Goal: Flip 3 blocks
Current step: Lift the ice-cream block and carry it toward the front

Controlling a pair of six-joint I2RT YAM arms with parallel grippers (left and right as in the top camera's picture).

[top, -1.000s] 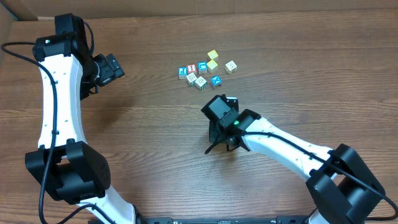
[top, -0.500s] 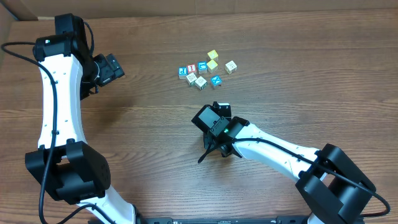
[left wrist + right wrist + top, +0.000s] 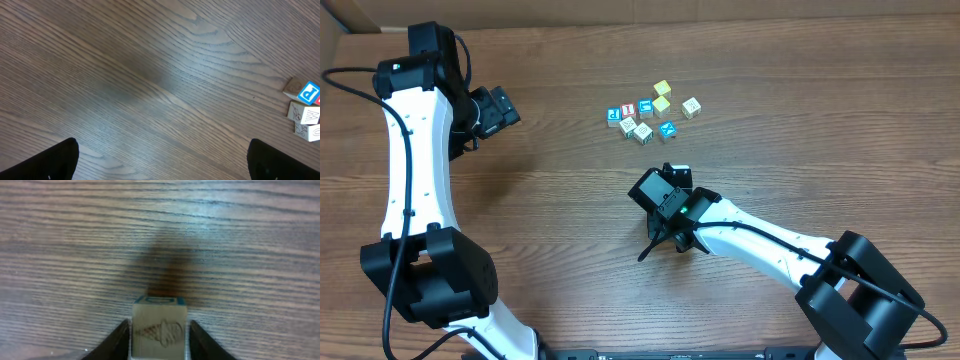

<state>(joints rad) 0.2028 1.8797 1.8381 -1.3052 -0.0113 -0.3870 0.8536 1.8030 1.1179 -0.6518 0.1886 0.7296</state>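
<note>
Right pincer [image 3: 159, 326] low over the wooden surface [image 3: 800, 120], around the middle, nearer than the cluster of blocks. Between its two fingers [image 3: 116, 341], a small block with a cone picture [image 3: 159, 334]. One finger on each side, the cone face toward the wrist camera, a blue-edged face on top. Seems to rest on the wood, with a dark shadow just beyond it. Cannot tell whether the fingers press the sides or stand just off them, the gaps being too thin to judge. Cannot pick this block out from overhead, where the arm covers it.

Left pincer [image 3: 162, 155] far over on the left, well apart from everything. Spread wide, with only bare wood between the fingertips.

Other blocks grouped at the far middle, well apart from the right pincer:
- At the near right of the group, a blue X block [image 3: 667, 130].
- Just left of it, a cream block [image 3: 643, 133] and a second cream block [image 3: 628, 126], close together.
- Off to the right, a lone pale block [image 3: 691, 107].
- At the far side, two yellow blocks [image 3: 662, 89].
- Along the left, a blue P block [image 3: 613, 115], a red block [image 3: 628, 111] and another blue block [image 3: 645, 107] in a short row.
</note>
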